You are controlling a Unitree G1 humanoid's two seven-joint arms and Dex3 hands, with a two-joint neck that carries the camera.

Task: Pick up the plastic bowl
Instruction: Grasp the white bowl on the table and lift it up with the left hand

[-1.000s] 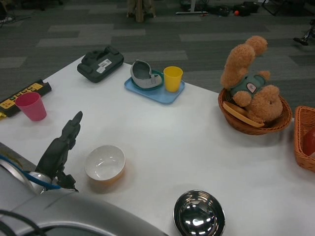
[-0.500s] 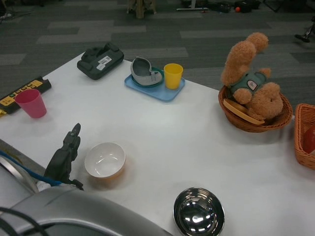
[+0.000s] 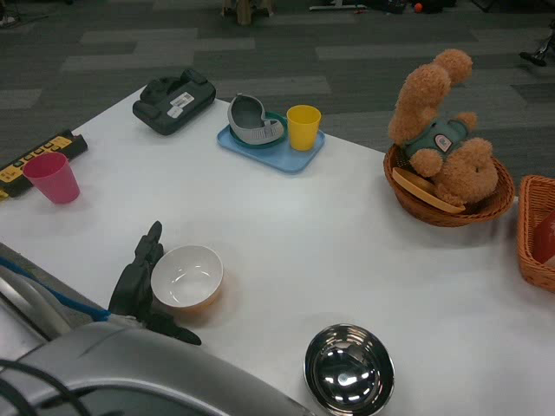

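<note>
The black fingers [image 3: 149, 247] of the left hand [image 3: 139, 282] are spread a little and hold nothing. They point up along the left side of the plastic bowl [image 3: 186, 277], and one more finger lies low on the bench [image 3: 295, 234] just below the bowl. The hand is right beside the bowl; I cannot tell if it touches it. The hand sits at the lower left of the picture, at the end of a silver arm. The right hand cannot be seen.

The plastic bowl is white inside and orange outside. It stands upright on the white bench, at the lower left, open side up.

Below and to the right of it, near the bottom edge, is a shiny metal bowl [image 3: 349, 370]. At the far left stands a pink cup [image 3: 50, 177], next to a black and yellow power strip [image 3: 35, 159]. Higher up, a dark green case [image 3: 173, 101] lies near the bench's far edge. Beside it is a blue tray [image 3: 270, 145] with a yellow cup [image 3: 303, 126] and a grey thing [image 3: 251, 121] on it. On the right, a brown teddy bear [image 3: 440, 134] lies in a round wicker basket [image 3: 447, 204]. Another wicker basket [image 3: 536, 243] shows at the right edge.
</note>
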